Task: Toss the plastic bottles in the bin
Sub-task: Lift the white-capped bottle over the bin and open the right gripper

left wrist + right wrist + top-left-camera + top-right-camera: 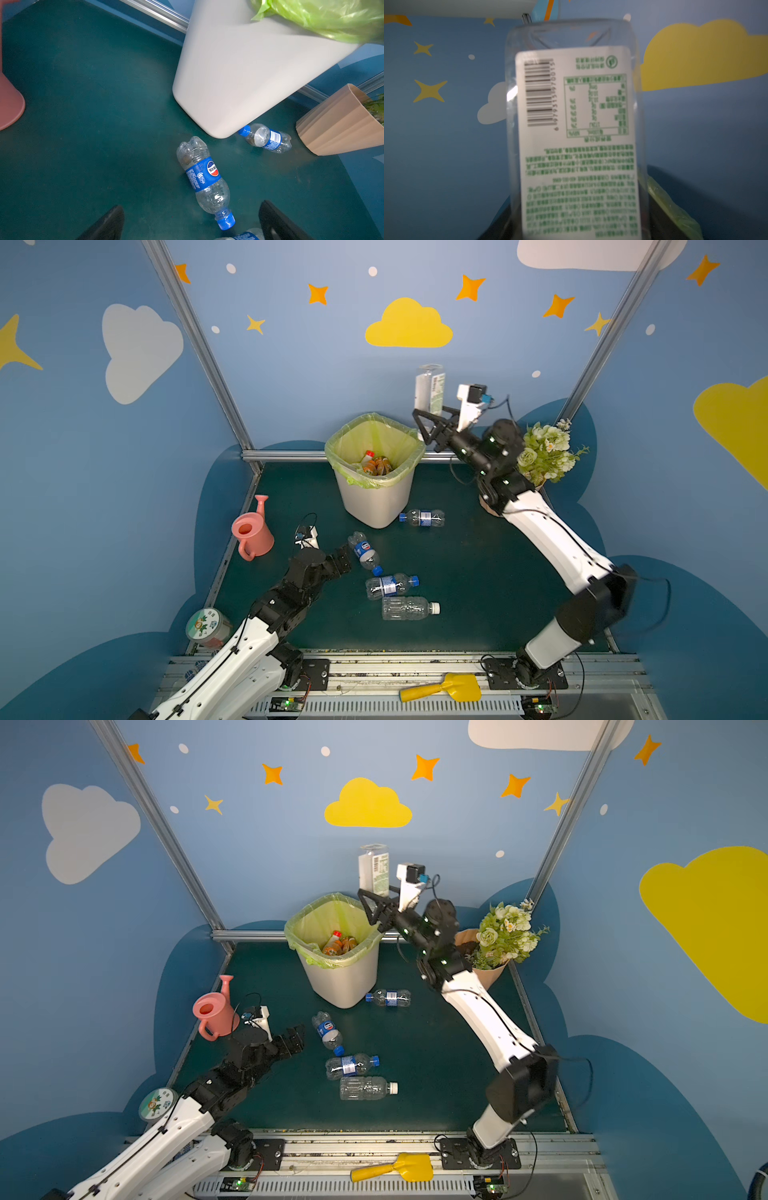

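- Clamping a clear white-labelled bottle [430, 389] base-up, your right gripper [432, 413] hangs with the bin [376, 506] just below it.
- Your left gripper [345, 558] is spread wide, low over the mat [478, 572], with a blue-labelled bottle [365, 551] lying right ahead of its fingertips.

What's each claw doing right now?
Left claw: open, empty.
Right claw: shut on the clear square-sided plastic bottle with a white green-printed label.
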### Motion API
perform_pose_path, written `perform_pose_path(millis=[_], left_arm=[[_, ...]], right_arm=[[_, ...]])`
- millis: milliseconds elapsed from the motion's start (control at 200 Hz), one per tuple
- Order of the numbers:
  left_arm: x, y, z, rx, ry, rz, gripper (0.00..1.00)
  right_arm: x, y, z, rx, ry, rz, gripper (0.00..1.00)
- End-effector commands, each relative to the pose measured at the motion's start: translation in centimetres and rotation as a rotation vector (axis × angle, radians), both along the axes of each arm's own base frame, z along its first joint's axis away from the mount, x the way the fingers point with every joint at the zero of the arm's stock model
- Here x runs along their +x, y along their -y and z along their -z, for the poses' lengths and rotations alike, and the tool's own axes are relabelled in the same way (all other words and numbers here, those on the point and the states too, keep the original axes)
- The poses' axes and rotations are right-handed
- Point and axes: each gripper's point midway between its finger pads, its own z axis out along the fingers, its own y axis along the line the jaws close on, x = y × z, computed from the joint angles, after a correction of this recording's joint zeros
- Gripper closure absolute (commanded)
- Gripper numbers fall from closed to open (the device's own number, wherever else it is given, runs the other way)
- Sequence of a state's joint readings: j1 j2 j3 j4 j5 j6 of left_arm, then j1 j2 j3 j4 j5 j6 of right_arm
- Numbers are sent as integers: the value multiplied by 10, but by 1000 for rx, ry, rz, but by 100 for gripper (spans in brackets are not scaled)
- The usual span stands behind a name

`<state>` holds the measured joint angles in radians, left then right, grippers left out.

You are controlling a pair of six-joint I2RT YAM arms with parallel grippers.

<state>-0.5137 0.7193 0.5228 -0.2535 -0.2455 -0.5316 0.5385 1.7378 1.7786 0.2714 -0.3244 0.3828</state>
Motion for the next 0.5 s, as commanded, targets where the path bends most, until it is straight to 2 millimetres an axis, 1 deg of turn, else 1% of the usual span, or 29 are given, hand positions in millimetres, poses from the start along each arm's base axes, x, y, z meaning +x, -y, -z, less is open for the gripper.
perform_pose_path(millis=[0, 45, 80, 125, 180, 235, 305, 315, 325, 370, 415, 465, 495], left_arm=[[-1, -5, -9, 13, 4, -25, 0], [-1, -6, -10, 16, 4, -29, 0], [-2, -8, -11, 19, 6, -32, 0], [-3, -9, -12, 24, 8, -35, 0], [-4, -11, -12, 28, 9, -42, 0], [-5, -13, -13, 28, 11, -48, 0], [-6, -15, -15, 23, 19, -54, 0], [-6, -15, -15, 23, 20, -54, 0], [-7, -15, -16, 21, 22, -53, 0], [-7, -15, -18, 20, 26, -56, 0], [-6, -15, -19, 20, 31, -54, 0], [-6, -15, -21, 23, 34, -56, 0], [-5, -15, -23, 21, 37, -54, 0]], right_arm=[[18, -38, 60, -109, -244, -129, 35], [23, -42, 62, -121, -266, -144, 30], [23, -43, 59, -133, -271, -150, 23], [21, -43, 53, -167, -265, -146, 17], [16, -35, 40, -207, -235, -109, 11], [10, -20, 24, -227, -192, -54, 7], [2, 2, 6, -215, -136, 21, 6], [2, 5, 7, -215, -134, 31, 6], [-1, 9, 2, -207, -122, 40, 6], [-9, 25, -8, -188, -87, 83, 6], [-17, 39, -14, -178, -63, 115, 6], [-25, 52, -13, -193, -52, 147, 6], [-28, 59, -8, -213, -52, 170, 6]])
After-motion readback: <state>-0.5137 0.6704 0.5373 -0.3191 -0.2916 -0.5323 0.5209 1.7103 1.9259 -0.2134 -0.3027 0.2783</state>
